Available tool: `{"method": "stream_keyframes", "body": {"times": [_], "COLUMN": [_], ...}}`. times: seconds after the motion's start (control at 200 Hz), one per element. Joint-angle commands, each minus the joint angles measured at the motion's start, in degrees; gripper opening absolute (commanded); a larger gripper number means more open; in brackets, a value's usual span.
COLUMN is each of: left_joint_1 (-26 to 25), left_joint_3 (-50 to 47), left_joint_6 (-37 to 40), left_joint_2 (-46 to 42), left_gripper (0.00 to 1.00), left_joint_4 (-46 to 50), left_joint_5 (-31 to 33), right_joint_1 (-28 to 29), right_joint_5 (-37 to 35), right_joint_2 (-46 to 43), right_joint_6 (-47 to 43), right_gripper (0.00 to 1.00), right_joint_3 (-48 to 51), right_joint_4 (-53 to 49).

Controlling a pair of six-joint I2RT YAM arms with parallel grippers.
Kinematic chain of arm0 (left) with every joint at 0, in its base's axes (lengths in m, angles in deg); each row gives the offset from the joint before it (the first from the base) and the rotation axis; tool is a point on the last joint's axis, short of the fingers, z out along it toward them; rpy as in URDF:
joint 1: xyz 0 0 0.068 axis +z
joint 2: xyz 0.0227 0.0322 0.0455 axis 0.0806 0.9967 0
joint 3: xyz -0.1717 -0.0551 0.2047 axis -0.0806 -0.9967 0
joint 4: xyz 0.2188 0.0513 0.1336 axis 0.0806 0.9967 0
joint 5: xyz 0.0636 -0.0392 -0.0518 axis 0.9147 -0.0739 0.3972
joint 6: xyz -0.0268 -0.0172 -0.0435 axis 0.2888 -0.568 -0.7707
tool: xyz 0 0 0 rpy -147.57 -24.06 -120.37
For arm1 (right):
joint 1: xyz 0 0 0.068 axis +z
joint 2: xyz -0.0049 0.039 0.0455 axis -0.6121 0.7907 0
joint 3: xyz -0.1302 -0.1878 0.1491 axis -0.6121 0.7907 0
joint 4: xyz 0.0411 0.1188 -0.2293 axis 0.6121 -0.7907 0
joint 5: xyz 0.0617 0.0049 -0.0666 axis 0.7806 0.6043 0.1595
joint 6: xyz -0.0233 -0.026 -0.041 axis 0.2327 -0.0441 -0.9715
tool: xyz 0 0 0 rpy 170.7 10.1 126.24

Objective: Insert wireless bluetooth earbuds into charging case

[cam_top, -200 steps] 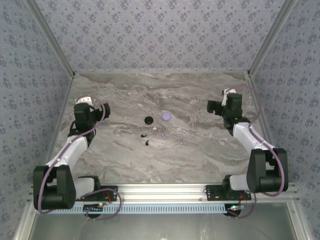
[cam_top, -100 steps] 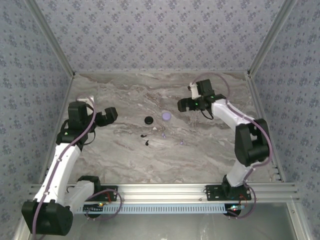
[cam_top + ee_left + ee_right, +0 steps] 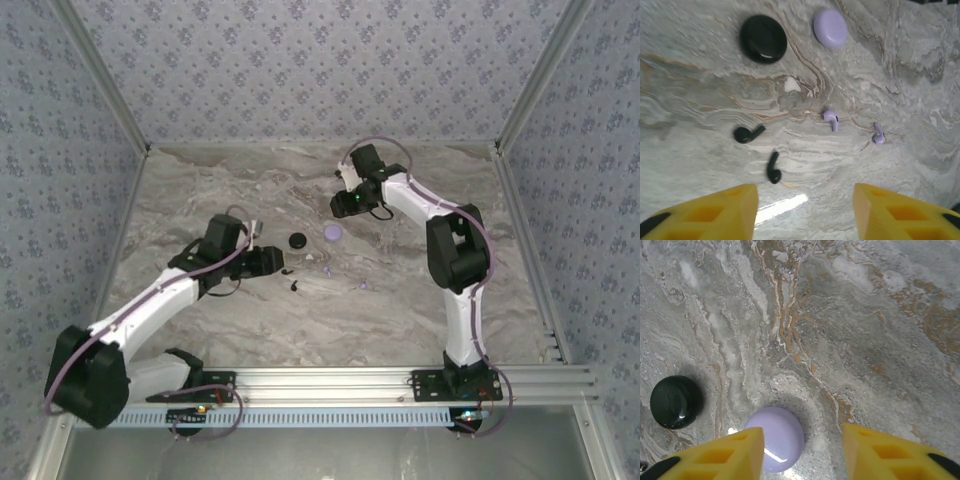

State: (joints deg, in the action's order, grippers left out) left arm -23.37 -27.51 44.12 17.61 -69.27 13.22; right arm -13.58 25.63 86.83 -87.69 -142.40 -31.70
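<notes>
The black round charging case (image 3: 763, 38) lies shut on the marble table (image 3: 420, 290); it is also in the top view (image 3: 297, 240) and at the left edge of the right wrist view (image 3: 675, 401). Two black earbuds lie loose on the table, one (image 3: 747, 133) just beyond the other (image 3: 773, 169). The nearer one shows from above (image 3: 296, 287). My left gripper (image 3: 805, 215) hovers open just short of them, a little left of the case (image 3: 268, 262). My right gripper (image 3: 802, 455) is open and empty above the lilac disc, right of the case (image 3: 346, 203).
A lilac round disc (image 3: 777, 437) lies right of the black case (image 3: 332, 232). Two pale purple earbuds (image 3: 831, 119) (image 3: 878, 134) lie right of the black ones. Patterned walls close in the back and sides; an aluminium rail (image 3: 330, 380) runs along the near edge.
Both arms have swung in from the table's sides toward the middle. The left gripper came right to the black earbuds; the right gripper came left to the lilac disc.
</notes>
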Motion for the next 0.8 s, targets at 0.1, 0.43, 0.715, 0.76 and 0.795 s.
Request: {"method": "stream_keyframes", "body": {"times": [0.1,0.43,0.715,0.76,0.795], "left_joint_1": [-4.86,-6.63,-8.14,-8.18,-8.22], "left_joint_3": [6.78,21.04,25.99,26.73,27.27], "left_joint_6": [-4.73,-7.97,-9.78,-10.14,-10.45], "left_joint_2": [10.82,31.3,40.37,41.82,42.82], "left_gripper": [0.36,0.16,0.07,0.05,0.05], "left_joint_4": [-10.45,-12.39,-13.17,-13.24,-13.27], "left_joint_5": [1.3,0.24,0.61,0.0,-0.32], "right_joint_1": [0.36,0.33,-0.06,0.01,-0.1], "right_joint_5": [2.02,2.95,4.16,4.09,4.1], "right_joint_2": [5.51,11.47,14.75,15.18,15.56], "right_joint_6": [0.42,1.21,1.44,1.43,1.43], "right_gripper": [0.33,0.26,0.2,0.2,0.2], "right_joint_3": [-7.27,-14.9,-18.04,-18.49,-18.74], "right_joint_4": [-6.83,-10.97,-12.94,-13.24,-13.43]}}
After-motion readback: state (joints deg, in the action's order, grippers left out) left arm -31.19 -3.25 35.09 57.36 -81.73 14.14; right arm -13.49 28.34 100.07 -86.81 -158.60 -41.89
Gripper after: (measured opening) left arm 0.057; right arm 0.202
